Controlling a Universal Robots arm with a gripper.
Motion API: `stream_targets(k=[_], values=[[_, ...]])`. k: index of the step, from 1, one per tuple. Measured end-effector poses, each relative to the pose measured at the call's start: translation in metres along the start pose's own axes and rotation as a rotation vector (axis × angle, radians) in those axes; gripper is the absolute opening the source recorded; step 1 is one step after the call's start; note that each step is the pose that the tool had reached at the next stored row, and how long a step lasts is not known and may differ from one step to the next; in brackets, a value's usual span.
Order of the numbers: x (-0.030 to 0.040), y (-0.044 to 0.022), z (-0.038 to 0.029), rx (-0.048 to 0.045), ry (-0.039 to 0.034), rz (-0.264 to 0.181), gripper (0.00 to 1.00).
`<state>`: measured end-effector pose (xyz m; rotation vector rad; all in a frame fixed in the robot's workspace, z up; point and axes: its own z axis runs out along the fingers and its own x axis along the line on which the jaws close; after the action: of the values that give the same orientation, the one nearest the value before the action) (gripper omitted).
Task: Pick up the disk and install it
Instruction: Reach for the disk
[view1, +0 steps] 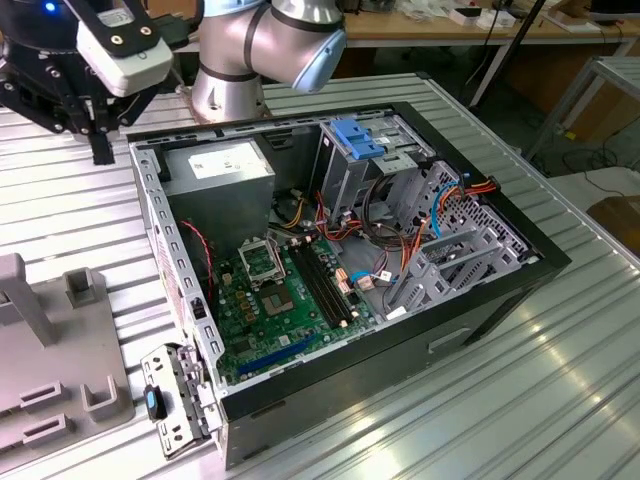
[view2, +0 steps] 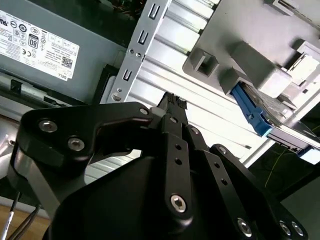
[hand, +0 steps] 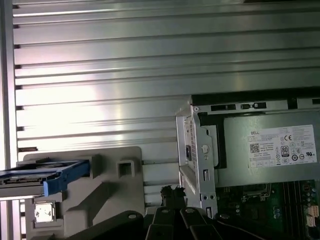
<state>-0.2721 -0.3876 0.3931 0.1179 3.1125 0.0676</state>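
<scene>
The disk (hand: 42, 176) is a flat grey drive with a bright blue carrier rail. It rests in a slot of the grey fixture (hand: 100, 185), and the second wrist view shows the disk (view2: 257, 114) jutting out from under that fixture (view2: 240, 45). My gripper (view1: 102, 152) hangs above the ribbed table, just outside the back left corner of the open computer case (view1: 150, 200). Its black fingertips (view2: 172, 101) are pressed together with nothing between them. The gripper (hand: 172, 192) is apart from the disk, between the fixture and the case wall.
The case lies open with its power supply (view1: 220, 165), motherboard (view1: 280, 290) and silver drive cage with a fixed blue latch (view1: 358, 135). The grey fixture (view1: 60, 370) sits at the exterior view's left. A metal bracket (view1: 175, 400) leans at the case's front corner.
</scene>
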Motion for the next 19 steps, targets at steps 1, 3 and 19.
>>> stream_targets(k=[1, 3, 19], values=[[0.0074, 0.0005, -0.0001, 0.0000, 0.0000, 0.000, 0.11], [0.0181, 0.0000, -0.0003, -0.0001, -0.0001, 0.000, 0.11], [0.0916, -0.0036, -0.0017, 0.0001, 0.0019, 0.000, 0.11]])
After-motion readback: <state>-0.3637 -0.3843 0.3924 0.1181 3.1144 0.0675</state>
